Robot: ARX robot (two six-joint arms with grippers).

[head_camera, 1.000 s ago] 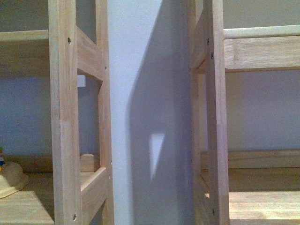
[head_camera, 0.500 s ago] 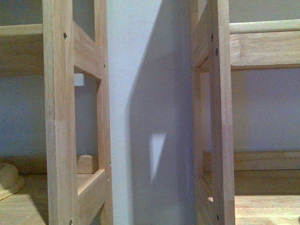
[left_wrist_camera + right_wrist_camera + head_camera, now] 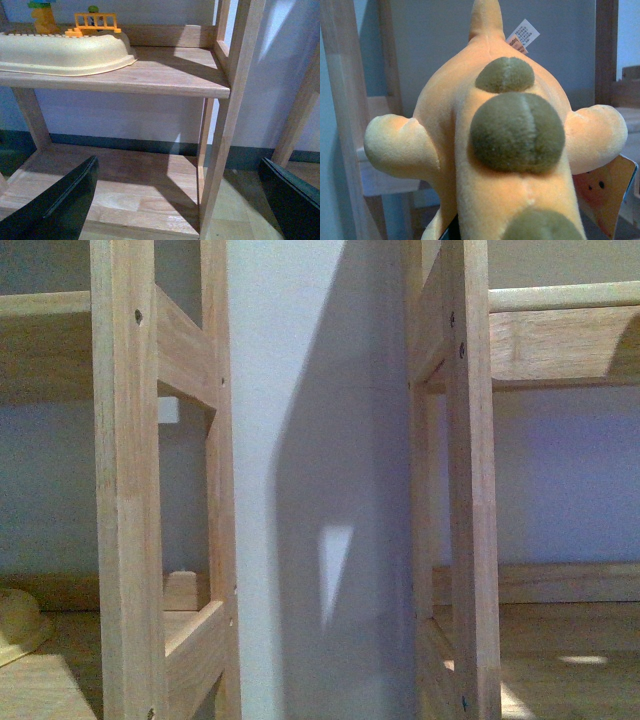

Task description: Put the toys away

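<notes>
Ahead of us stand two wooden shelf units (image 3: pixel 125 490) with a pale wall (image 3: pixel 310 440) between them — neither arm shows here, only the edge of a cream tray (image 3: pixel 18 618) on the left unit's shelf.

From the left wrist we see the left hand (image 3: pixel 180 200) with its dark fingers (image 3: pixel 60 205) spread wide and empty, over the lower shelf (image 3: pixel 125 185); the cream tray carrying small orange toy pieces (image 3: pixel 95 22) sits on the shelf above.

From the right wrist the orange plush animal (image 3: pixel 510 150) fills the view (olive spots down its back, a white label and a paper tag (image 3: pixel 602 192)) against a shelf upright. The right hand is holding the animal — the fingers are mostly hidden.
</notes>
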